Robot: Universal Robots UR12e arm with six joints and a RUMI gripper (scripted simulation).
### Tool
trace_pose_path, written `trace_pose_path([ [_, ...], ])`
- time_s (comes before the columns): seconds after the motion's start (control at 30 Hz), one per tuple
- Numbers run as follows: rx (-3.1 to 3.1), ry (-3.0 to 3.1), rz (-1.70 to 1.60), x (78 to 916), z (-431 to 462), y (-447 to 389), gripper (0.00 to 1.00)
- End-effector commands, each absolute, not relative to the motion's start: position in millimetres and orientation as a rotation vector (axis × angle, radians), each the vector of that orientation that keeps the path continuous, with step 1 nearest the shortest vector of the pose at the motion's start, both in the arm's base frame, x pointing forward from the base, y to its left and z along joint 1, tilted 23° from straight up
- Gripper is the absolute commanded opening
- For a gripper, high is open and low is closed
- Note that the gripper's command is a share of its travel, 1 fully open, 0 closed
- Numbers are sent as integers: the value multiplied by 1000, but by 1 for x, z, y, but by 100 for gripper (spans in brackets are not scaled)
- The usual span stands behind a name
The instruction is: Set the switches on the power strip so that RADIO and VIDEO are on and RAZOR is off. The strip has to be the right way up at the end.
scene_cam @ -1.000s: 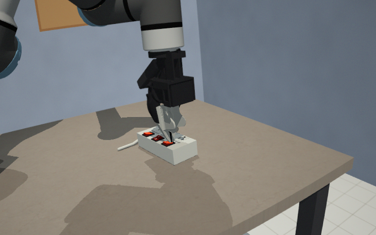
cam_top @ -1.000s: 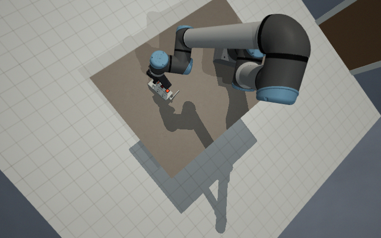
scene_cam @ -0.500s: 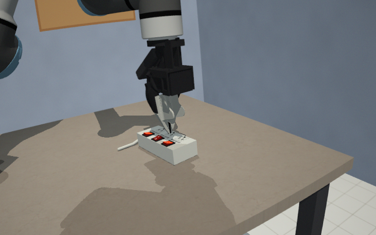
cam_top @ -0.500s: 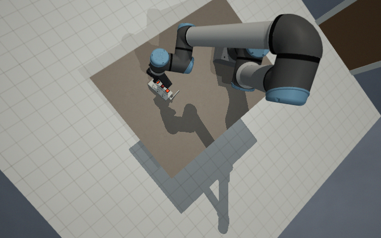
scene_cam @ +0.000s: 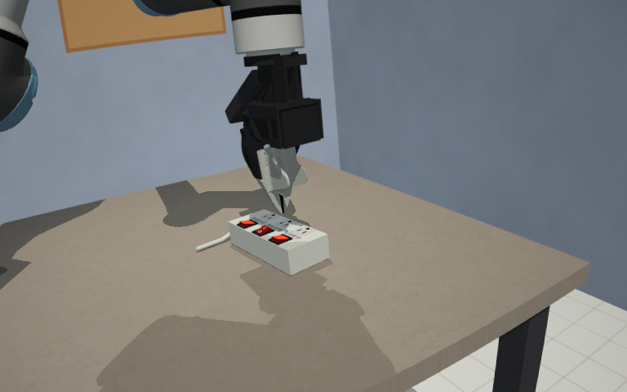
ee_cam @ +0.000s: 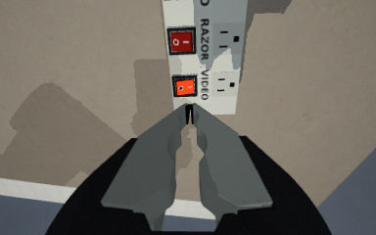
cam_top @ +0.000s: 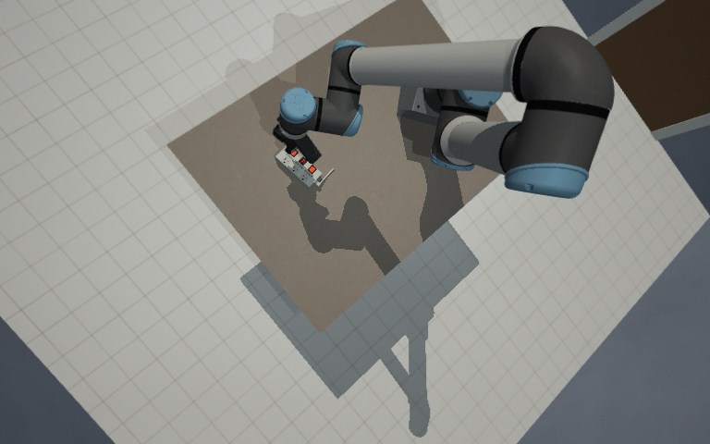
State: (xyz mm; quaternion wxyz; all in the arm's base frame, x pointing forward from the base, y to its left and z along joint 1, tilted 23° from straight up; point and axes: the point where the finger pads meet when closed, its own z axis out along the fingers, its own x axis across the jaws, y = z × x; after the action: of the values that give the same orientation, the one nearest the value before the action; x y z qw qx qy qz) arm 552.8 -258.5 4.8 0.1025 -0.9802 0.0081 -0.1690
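Note:
The white power strip [scene_cam: 278, 243] lies right way up on the brown table, its three red rocker switches facing up. In the wrist view the VIDEO switch [ee_cam: 184, 86] glows bright orange-red. The RAZOR switch [ee_cam: 181, 41] beside it is a darker red. The RADIO switch [scene_cam: 246, 223], at the cord end, looks bright red; it is out of the wrist view. My gripper [scene_cam: 282, 207] is shut and empty, its fingertips [ee_cam: 189, 112] hovering a little above the strip's VIDEO end. From overhead the gripper [cam_top: 300, 149] covers part of the strip [cam_top: 299, 167].
A short white cord [scene_cam: 212, 242] sticks out from the strip's far end. The table edge [scene_cam: 509, 318] runs to the right and front. An orange board [scene_cam: 138, 20] hangs on the back wall.

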Motion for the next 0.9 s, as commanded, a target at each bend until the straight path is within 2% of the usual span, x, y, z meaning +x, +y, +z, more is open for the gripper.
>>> trace_pose_path([
  [0.0,-2894,24,-500,553,5,-259,0],
  [0.27,-2894,24,-500,553,5,-259,0],
  [0.3,-2894,24,-500,553,5,-259,100],
  [0.87,-2894,24,-500,535,56,-270,100],
])
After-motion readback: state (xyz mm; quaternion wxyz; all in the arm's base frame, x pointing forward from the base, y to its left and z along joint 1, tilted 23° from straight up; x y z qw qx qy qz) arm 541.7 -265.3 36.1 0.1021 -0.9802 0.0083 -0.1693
